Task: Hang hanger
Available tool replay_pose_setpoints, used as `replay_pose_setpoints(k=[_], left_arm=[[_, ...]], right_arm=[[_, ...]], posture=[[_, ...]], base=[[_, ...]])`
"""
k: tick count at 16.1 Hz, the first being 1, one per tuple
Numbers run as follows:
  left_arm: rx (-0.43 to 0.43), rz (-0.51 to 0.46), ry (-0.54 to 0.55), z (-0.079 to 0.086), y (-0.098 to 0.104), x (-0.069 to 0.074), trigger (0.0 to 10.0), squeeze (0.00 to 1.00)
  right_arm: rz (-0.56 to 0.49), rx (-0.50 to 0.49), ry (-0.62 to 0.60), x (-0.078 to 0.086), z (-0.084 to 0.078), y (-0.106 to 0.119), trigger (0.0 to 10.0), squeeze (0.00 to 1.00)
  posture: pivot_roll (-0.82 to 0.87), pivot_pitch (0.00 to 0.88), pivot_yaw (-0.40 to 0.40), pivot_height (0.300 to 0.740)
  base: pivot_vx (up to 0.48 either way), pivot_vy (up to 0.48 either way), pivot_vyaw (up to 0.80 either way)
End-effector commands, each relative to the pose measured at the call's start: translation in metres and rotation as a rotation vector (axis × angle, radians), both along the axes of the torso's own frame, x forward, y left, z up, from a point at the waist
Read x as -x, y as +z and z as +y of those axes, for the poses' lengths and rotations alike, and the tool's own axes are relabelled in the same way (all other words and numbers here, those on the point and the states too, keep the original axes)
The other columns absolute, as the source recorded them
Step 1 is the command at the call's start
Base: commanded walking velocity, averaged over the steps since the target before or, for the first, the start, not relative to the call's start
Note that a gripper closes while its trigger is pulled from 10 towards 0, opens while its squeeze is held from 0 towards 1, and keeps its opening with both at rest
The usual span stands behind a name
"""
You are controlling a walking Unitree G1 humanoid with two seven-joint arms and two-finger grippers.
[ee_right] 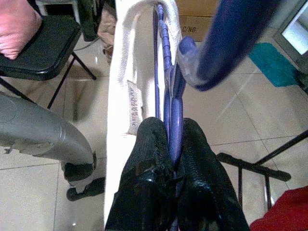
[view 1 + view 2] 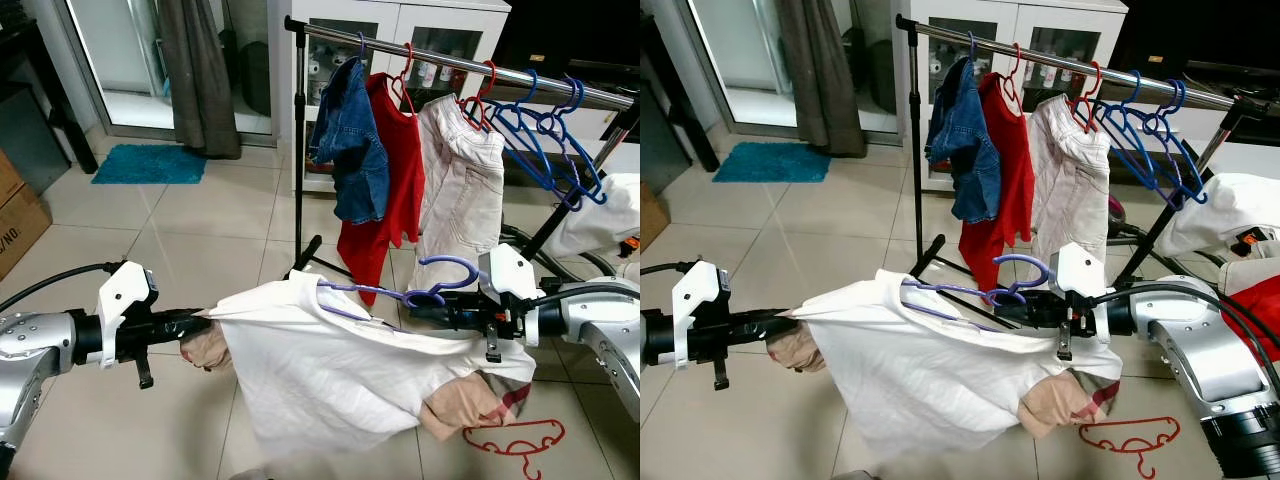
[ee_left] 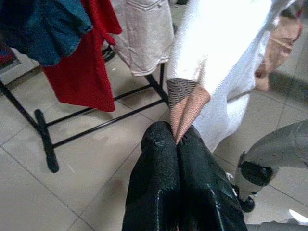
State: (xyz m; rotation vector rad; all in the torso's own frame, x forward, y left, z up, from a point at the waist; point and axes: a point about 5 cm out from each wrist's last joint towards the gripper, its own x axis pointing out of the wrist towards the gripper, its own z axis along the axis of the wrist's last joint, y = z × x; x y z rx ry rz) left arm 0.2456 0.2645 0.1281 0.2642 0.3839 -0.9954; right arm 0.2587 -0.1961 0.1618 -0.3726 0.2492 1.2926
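Robot arms stretch a white shirt (image 2: 320, 370) between them across the lower half of the head views, in front of a clothes rack (image 2: 300, 150) on a pale tiled floor (image 2: 170, 250). At lower left, the left gripper (image 3: 177, 137) has its two black fingers pressed together on a tan cuff (image 3: 185, 108) of the shirt. At centre right, the right gripper (image 1: 169, 144) is clamped narrowly on the purple hanger (image 2: 400, 293), whose shoulders are threaded into the shirt's collar and whose hook curls up just beside the gripper's white housing. The hanger and shirt are held low, well below the rack's chrome rail (image 2: 450, 62), which runs across the top of the frame from upper centre to upper right.

On the rail hang, from left to right, a denim garment (image 2: 348, 140), a red garment (image 2: 385, 190) on a red hanger, beige trousers (image 2: 460, 190), and a bunch of bare blue hangers (image 2: 545, 140). A red hanger (image 2: 515, 440) lies on the floor at lower right, beneath the shirt's hem. A teal mat (image 2: 150, 163) sits at upper left beside a grey curtain (image 2: 200, 70), and a white cabinet (image 2: 400, 40) stands behind the rack. Cardboard boxes (image 2: 15, 215) edge the left side.
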Motion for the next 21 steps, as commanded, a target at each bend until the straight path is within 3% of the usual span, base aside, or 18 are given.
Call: replay_pose_setpoints(k=[1,4,8,12,14,16,18,19,21], left_arm=[[-0.016,-0.047,0.038,0.005,0.006,-0.005,0.0,0.00],[-0.012,-0.103,0.050,0.004,0.014,-0.012,0.0,0.00],[0.052,-0.255,0.082,0.004,0.049,-0.032,0.0,0.00],[0.138,-0.257,0.043,-0.001,0.062,-0.033,0.0,0.00],[0.168,-0.177,-0.031,-0.008,0.061,-0.026,0.0,0.00],[0.165,-0.204,0.046,-0.003,0.060,-0.033,0.0,0.00],[0.088,-0.190,0.193,0.010,0.048,-0.045,0.0,0.00],[0.001,-0.182,0.245,0.017,0.039,-0.048,0.0,0.00],[-0.087,-0.108,0.261,0.024,0.026,-0.042,0.0,0.00]], right_arm=[[-0.031,-0.004,0.032,0.002,0.002,0.009,10.0,0.00],[-0.027,-0.009,0.044,0.003,0.004,0.009,10.0,0.00],[0.012,0.031,0.074,0.009,0.004,0.000,10.0,0.00],[0.031,0.046,0.084,0.012,0.005,-0.003,10.0,0.00],[0.046,0.054,0.090,0.014,0.004,-0.005,10.0,0.00],[0.047,0.048,0.094,0.014,0.005,-0.005,10.0,0.00],[0.049,0.045,0.100,0.014,0.006,-0.005,10.0,0.00],[0.049,0.045,0.103,0.014,0.006,-0.005,10.0,0.00],[0.049,0.042,0.106,0.016,0.006,-0.003,10.0,0.00]], posture=[[0.04,0.000,-0.023,0.740],[0.04,0.000,-0.022,0.740],[0.04,0.000,-0.017,0.740],[0.04,0.000,-0.013,0.740],[0.04,0.000,-0.013,0.740],[0.04,0.000,-0.014,0.740],[0.04,0.000,-0.015,0.740],[0.04,0.000,-0.013,0.740],[0.04,0.000,-0.011,0.740]], base=[[0.000,0.000,0.00],[0.000,0.000,0.00],[0.000,0.000,0.00],[0.000,0.000,0.00],[0.000,0.000,0.00],[0.000,0.000,0.00],[0.000,0.000,0.00],[0.000,0.000,0.00],[0.000,0.000,0.00]])
